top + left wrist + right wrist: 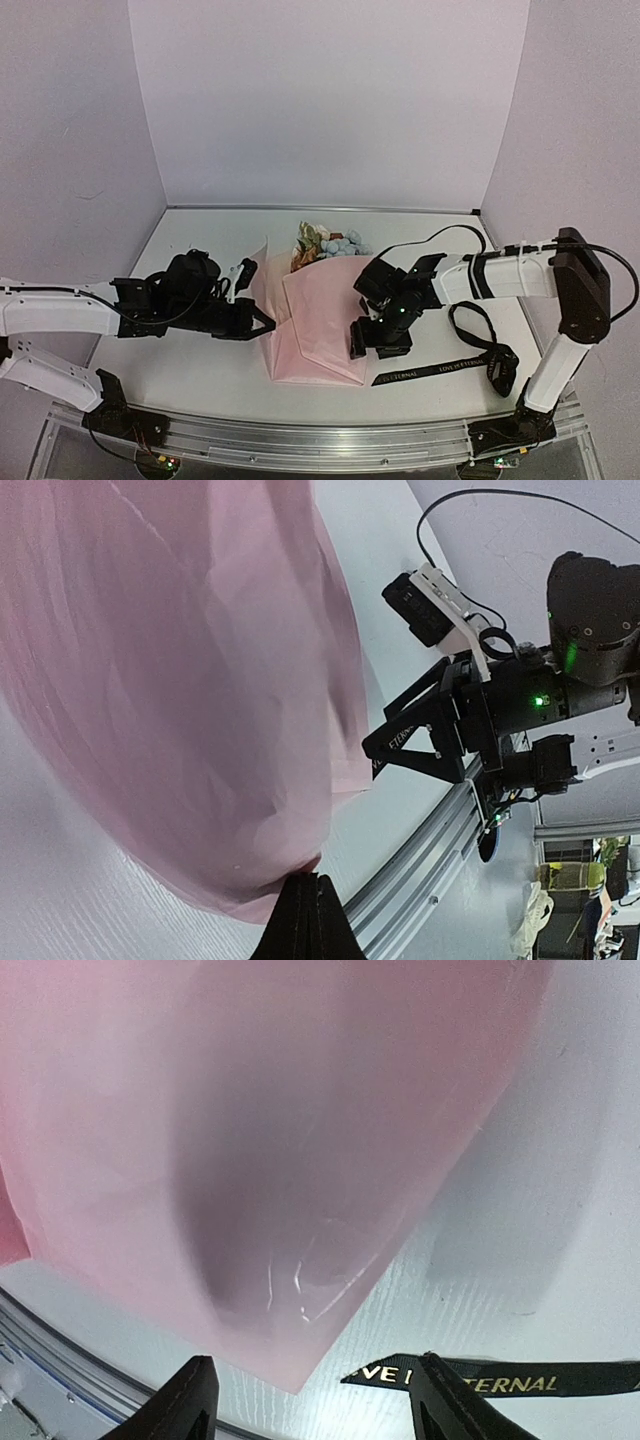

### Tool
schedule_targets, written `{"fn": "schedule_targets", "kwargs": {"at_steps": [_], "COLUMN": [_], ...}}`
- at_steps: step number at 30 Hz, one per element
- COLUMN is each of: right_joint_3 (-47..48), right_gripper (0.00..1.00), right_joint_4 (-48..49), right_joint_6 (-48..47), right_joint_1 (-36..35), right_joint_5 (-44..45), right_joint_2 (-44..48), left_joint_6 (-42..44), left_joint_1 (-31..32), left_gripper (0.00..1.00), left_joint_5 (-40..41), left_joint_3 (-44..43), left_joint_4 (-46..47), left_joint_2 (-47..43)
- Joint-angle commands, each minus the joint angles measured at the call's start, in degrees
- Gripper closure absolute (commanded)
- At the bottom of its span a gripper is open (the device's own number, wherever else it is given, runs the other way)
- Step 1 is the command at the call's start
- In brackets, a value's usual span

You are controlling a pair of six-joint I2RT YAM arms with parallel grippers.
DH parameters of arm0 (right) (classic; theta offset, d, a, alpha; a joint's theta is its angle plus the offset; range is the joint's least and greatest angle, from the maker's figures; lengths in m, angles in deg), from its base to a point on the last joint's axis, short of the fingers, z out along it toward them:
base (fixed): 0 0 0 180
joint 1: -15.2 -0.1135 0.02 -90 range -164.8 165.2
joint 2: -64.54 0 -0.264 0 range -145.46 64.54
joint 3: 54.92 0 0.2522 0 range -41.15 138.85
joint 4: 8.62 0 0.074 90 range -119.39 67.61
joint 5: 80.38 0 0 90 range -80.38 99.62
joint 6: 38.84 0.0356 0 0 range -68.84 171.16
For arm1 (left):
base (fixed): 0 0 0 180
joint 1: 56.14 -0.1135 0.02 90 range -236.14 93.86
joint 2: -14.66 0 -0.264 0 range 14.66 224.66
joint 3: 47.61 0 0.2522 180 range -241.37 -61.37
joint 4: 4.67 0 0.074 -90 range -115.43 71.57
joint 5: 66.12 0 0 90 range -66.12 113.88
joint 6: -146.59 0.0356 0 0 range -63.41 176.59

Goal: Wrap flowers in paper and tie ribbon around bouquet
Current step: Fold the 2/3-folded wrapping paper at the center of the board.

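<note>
Left gripper (305, 880) apparently pinches paper (180, 680); right gripper (312, 1368) spread.

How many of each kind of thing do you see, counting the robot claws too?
Pink paper: 1
Flower bunch: 1
Black ribbon: 1
Robot claws: 2, the left claw and the right claw
Total: 5

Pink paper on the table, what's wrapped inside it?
Blue, cream and orange blooms of the flowers poke out at the far end of the paper. The stems are covered by the folded sheet and cannot be seen.
</note>
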Motion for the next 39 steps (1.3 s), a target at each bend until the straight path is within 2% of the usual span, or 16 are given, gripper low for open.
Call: {"fn": "schedule_targets", "kwargs": {"at_steps": [1,2,5,10,12,16,20,39], "right_joint_3": [-1.28,-1.85,-1.76,4.90,8.77,13.88,17.15,16.30], "right_gripper": [0.35,0.37,0.56,0.85,0.90,0.95,0.98,1.00], "right_joint_4": [3.43,3.54,5.20,8.47,9.41,14.79,16.08,19.65], "right_joint_6": [2.56,2.84,3.60,5.92,6.64,9.70,11.69,16.16], "right_joint_1": [-0.64,-0.97,-2.11,-4.80,-6.51,-9.12,-10.64,-12.65], "right_joint_5": [5.04,6.22,6.46,1.62,0.16,-2.50,-2.63,-0.11], "right_joint_2": [1.13,2.27,3.55,-1.74,-5.09,-11.31,-15.22,-21.86], "left_joint_6": [1.53,1.33,0.46,-0.46,-0.70,-0.76,-0.83,0.35], "left_joint_1": [0.28,0.27,0.27,0.27,0.28,0.35,0.36,0.35], "left_gripper": [1.00,1.00,1.00,1.00,1.00,1.00,1.00,1.00], "left_joint_5": [-0.50,-0.27,0.22,0.33,0.31,0.49,0.82,0.33], "left_joint_3": [-2.97,-2.81,-2.25,-1.25,-1.05,-1.00,-0.76,-2.41], "left_joint_4": [0.30,0.28,0.05,-0.57,-0.94,-1.95,-2.64,-1.99], "left_joint_2": [-0.34,-0.68,-2.02,-3.93,-4.65,-6.03,-7.13,-7.63]}}
